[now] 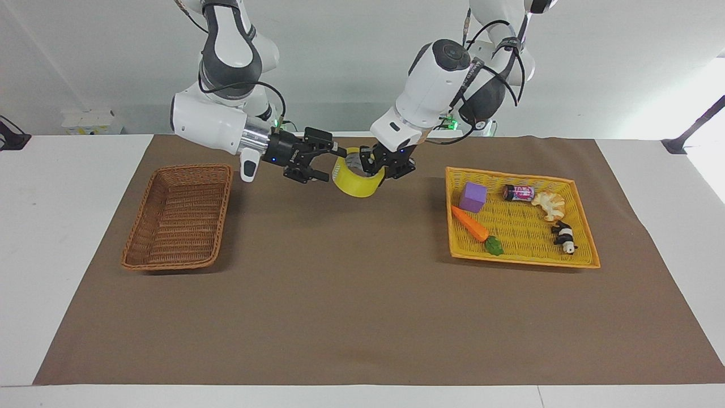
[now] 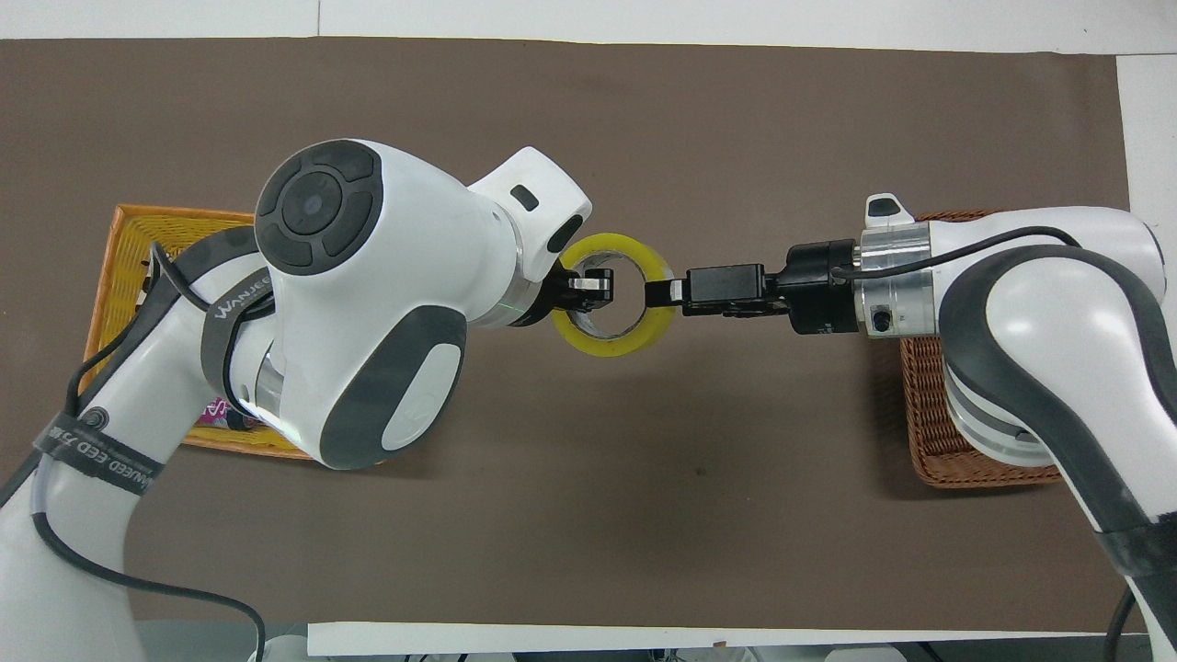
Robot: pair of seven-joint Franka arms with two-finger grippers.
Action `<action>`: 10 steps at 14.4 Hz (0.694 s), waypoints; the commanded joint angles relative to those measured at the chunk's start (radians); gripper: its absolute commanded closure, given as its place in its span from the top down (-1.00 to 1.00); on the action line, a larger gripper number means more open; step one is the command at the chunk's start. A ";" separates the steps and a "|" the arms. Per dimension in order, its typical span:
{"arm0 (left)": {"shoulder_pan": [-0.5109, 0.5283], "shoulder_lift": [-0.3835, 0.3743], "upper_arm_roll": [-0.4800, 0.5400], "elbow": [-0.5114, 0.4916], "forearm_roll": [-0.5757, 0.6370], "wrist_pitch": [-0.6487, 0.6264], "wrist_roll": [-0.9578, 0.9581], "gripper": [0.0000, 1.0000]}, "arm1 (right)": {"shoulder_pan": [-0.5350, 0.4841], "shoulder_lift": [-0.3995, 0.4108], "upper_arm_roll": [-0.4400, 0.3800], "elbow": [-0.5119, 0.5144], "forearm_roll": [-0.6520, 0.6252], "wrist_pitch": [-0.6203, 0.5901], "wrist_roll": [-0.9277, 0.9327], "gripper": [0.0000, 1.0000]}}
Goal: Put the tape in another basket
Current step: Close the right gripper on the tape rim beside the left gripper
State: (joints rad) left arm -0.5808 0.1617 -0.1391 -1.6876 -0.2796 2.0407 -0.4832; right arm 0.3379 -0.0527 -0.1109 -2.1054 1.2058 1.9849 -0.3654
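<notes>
A brown mat (image 1: 362, 317) is covering the white table (image 1: 68, 238). The left gripper (image 1: 378, 164) is grasping the tape (image 1: 355, 184) over it; the right gripper (image 1: 331, 164) is gaping beside the roll.

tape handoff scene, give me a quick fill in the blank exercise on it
1. The tape is held up over the brown mat by the ____ gripper.
2. The right gripper, at the tape's rim, has its jaws ____.
3. The wicker basket holds ____ objects.
4. In the yellow basket, the purple cube lies beside the ____.

Missing words: left; open; no; carrot
</notes>
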 commanded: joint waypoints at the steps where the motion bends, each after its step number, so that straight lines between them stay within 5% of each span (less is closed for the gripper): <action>1: 0.006 -0.016 0.004 -0.010 -0.021 -0.017 0.025 -1.00 | -0.002 -0.009 0.002 -0.012 0.024 0.000 -0.007 1.00; 10: 0.006 -0.021 0.004 -0.012 -0.021 -0.013 0.026 -1.00 | 0.033 -0.007 0.002 -0.012 0.024 0.029 0.006 0.96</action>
State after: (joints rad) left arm -0.5807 0.1617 -0.1387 -1.6886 -0.2796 2.0374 -0.4808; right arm 0.3700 -0.0527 -0.1090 -2.1055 1.2066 2.0049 -0.3635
